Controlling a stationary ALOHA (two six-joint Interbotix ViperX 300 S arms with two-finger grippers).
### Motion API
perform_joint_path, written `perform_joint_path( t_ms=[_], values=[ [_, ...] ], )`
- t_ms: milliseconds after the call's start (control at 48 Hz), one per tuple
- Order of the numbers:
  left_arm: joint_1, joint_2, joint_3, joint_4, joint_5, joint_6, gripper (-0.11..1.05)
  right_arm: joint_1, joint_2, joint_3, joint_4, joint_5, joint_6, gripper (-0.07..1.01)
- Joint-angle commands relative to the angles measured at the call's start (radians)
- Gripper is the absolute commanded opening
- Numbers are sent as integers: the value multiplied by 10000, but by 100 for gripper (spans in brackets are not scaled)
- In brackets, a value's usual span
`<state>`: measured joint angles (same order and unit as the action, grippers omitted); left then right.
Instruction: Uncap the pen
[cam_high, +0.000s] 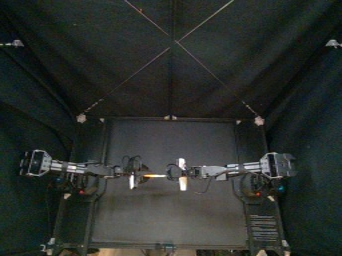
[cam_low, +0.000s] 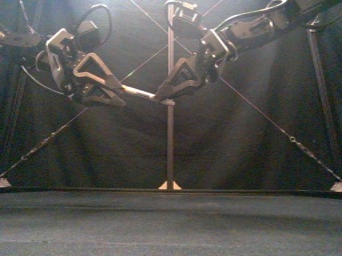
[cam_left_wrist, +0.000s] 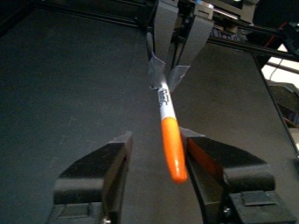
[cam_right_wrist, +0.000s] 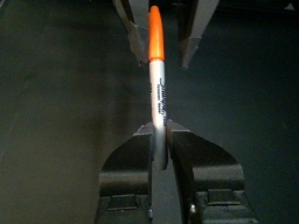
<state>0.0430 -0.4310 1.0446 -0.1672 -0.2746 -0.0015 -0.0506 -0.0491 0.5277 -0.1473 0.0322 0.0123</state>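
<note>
Black table (cam_high: 167, 205) below, one pen (cam_right_wrist: 158, 87) up in mid-air between two grippers: right gripper (cam_right_wrist: 158, 128) pinches the white barrel, left gripper (cam_left_wrist: 160, 136) jaws spread around the one orange cap (cam_left_wrist: 172, 153), looks like cap-grasp step, next clamp cap and pull straight apart

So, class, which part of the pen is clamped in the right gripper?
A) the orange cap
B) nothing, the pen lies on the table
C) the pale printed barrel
C: in the right wrist view the right gripper is shut on the pale barrel of the pen, while the orange cap sits at the far end, between the left gripper's jaws.
</note>
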Motion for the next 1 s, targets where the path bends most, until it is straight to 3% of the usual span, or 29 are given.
perform_joint_path(
  t_ms=[21,250,604,1000],
  values=[
    [92,-15,-245,-46,46,0,68,-31,-291,-107,0,-77,-61,46],
    [107,-77,-215,-46,77,0,48,-31,-291,92,46,-77,-46,46],
    [77,-368,92,-61,77,-15,48,-92,-675,537,138,-92,-31,46],
    [15,-1289,736,-215,199,-15,48,-184,-1457,1227,245,-92,-15,46]
  ],
)
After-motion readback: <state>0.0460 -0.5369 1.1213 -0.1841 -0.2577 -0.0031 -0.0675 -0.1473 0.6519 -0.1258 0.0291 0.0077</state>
